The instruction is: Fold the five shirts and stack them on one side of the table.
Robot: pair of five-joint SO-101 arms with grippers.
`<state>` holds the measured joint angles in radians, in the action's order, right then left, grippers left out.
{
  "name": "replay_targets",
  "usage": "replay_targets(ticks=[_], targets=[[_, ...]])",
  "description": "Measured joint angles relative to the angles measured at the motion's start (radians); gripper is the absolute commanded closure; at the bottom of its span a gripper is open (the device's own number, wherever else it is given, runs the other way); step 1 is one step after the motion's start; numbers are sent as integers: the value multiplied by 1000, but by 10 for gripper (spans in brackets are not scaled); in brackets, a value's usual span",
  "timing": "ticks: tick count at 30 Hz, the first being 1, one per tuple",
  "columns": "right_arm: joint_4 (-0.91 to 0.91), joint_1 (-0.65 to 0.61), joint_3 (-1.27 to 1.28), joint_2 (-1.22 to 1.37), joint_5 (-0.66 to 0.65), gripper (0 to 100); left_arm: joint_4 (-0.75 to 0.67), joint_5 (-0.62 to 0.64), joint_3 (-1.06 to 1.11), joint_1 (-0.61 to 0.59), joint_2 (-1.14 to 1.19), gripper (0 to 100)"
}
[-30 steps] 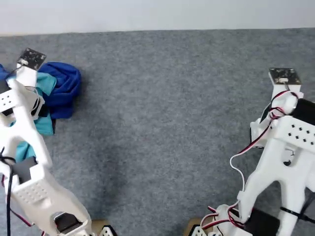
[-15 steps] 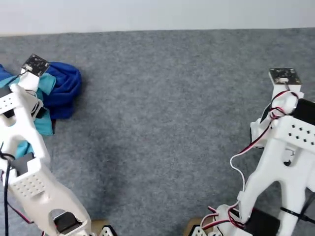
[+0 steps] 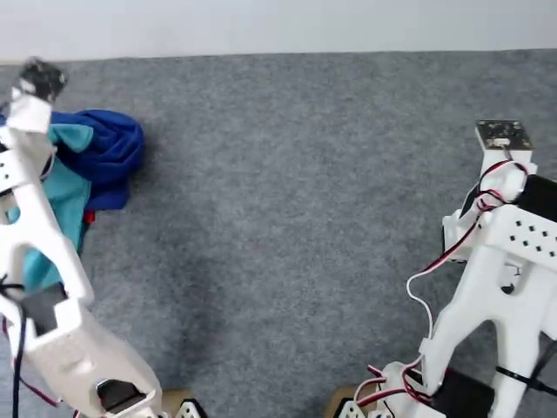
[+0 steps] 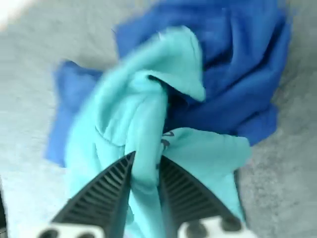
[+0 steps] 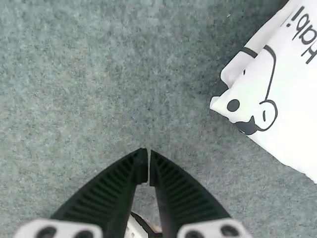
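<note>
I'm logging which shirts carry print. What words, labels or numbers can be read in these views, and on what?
White cloth: black letters at its corner, cut off by the picture's edge, so no whole word reads; the black line drawing beside them is not text.
Teal shirt: a small dark print near the left gripper, too blurred to read.
Blue shirt and grey table cover: none.

Left gripper (image 4: 146,157) — teal shirt (image 4: 143,109) in tow — now nearer the far edge of the table (image 3: 305,174)
</note>
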<state>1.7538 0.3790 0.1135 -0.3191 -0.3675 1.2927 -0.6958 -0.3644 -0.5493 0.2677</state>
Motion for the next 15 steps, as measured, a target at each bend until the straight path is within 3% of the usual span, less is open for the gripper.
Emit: replay_targets(ticks=[8,15], targets=[[0,0,0,0,0,990,109,193,-104,129,-250,998],[0,0,2,-8,0,990,115,272,-126,353,-423,998]])
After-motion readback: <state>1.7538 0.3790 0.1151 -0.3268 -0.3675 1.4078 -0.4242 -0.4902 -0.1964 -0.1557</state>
